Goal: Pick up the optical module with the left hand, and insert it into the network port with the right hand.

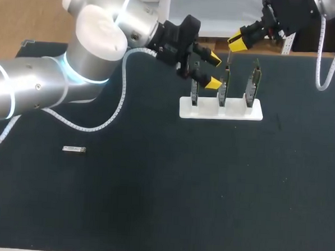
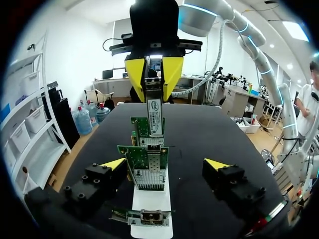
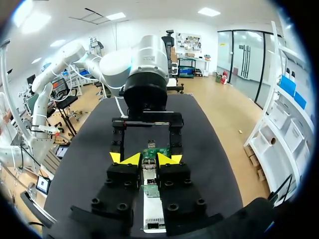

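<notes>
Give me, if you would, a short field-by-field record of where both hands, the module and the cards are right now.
left hand: open, holding nothing, at the left end of the card row
right hand: shut on the optical module, above the cards
optical module: hangs tip down from the right hand, over the card row; not seen seated in a port
network cards: three, upright in a row
white stand: holds the cards
second module: lies flat on the table, far left, apart from both hands

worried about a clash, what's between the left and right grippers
Green cards upright in the white stand, one between the left gripper's open fingers, more ahead toward the right gripper; the left wrist view shows it.
</notes>
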